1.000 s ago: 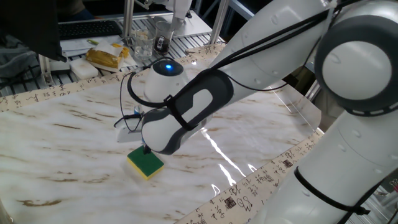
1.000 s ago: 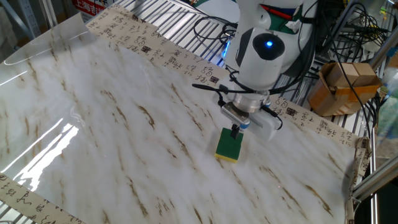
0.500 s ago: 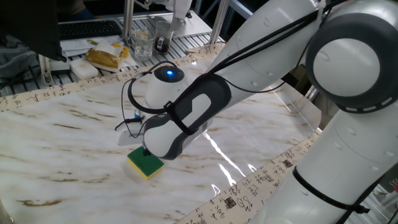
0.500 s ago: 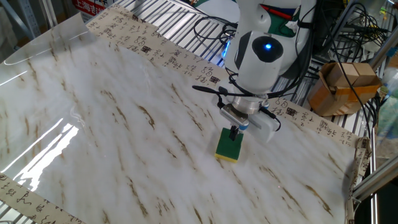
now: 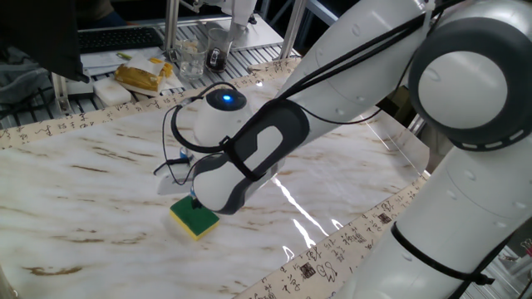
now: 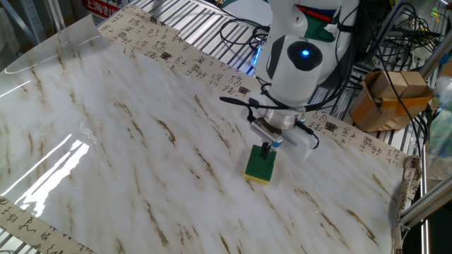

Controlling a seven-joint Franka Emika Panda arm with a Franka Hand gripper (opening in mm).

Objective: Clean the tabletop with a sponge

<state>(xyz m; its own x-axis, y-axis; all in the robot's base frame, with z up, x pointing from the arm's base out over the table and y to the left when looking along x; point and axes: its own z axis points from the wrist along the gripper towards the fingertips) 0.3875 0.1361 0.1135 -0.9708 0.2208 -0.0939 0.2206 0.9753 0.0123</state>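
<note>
A white Franka arm's two-finger gripper [image 6: 267, 149] points straight down onto a small rectangular sponge with a dark green scouring top over yellow foam [image 6: 260, 166], which lies flat on the glossy white marble-look tabletop with brown streaks [image 6: 141, 141]. The dark fingertips [image 6: 266, 150] meet the sponge's green top [image 5: 195, 217] near one edge. The jaws stand close together, though whether they pinch the sponge cannot be told. A beige border printed with dark characters [image 6: 191, 60] edges the surface.

Slatted metal bench [image 6: 185, 28], cardboard box [image 6: 387, 99]
</note>
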